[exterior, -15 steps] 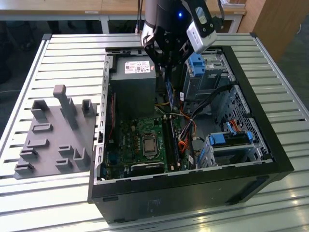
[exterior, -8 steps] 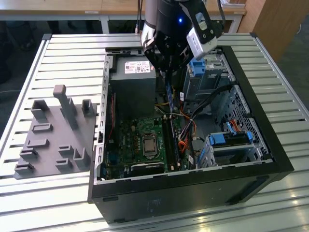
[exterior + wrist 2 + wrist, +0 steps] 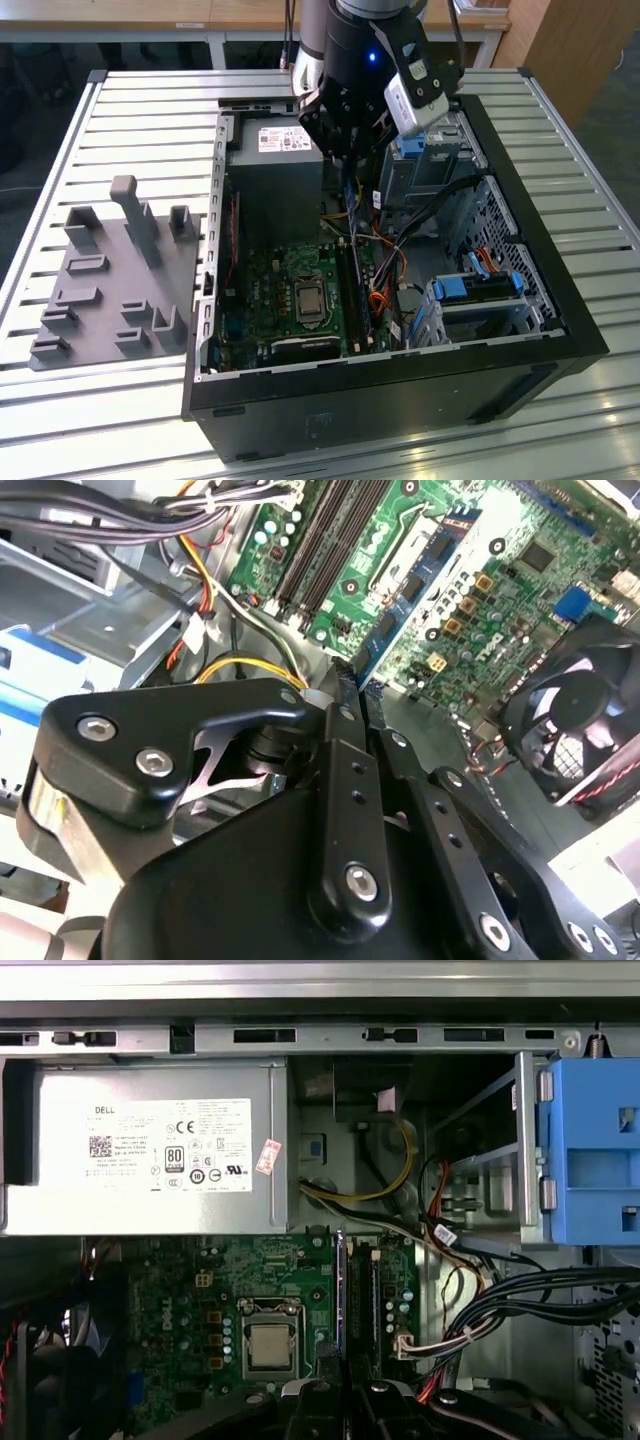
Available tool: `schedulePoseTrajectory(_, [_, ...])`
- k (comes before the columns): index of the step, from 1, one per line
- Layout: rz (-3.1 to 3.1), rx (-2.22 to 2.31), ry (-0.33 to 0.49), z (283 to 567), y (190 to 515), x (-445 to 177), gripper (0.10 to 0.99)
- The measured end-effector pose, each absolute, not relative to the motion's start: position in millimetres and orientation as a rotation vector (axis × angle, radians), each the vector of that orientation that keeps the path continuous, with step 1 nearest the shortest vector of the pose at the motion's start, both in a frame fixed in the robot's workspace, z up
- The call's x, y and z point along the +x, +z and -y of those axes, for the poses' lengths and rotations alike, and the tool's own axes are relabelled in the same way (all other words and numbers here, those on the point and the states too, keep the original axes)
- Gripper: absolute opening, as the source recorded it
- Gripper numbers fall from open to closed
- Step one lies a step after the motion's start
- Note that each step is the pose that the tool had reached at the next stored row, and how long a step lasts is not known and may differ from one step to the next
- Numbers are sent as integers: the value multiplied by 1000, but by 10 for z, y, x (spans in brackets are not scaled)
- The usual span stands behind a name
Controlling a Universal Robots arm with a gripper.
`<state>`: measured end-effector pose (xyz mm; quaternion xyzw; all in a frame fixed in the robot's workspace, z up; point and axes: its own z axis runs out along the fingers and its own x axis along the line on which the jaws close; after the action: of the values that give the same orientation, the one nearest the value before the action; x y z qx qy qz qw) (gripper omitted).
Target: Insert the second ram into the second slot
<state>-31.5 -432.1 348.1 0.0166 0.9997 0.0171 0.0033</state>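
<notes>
The black metal gripper (image 3: 345,685) is closing narrowly on the second ram (image 3: 412,588), a long thin blue circuit board with dark chips. It is pinching one end, so the gripper's own links are hiding that end. The stick is hanging over the green motherboard (image 3: 190,1300), in line with the long dark memory slots (image 3: 366,1290). In the first wrist view it is showing edge-on. Its contact edge is hard to make out, so I cannot tell whether it is touching a slot. Beyond, a grey metal power supply box (image 3: 60,1160) is carrying a white printed label (image 3: 165,1145) and a small red-and-white sticker (image 3: 267,1157). The picture's edge is cutting off a bright blue plastic bracket (image 3: 590,1150).
</notes>
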Motion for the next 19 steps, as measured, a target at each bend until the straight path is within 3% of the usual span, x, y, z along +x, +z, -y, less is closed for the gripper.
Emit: schedulePoseTrajectory(19, [-3142, 16, 54, 4468, 3223, -296, 137])
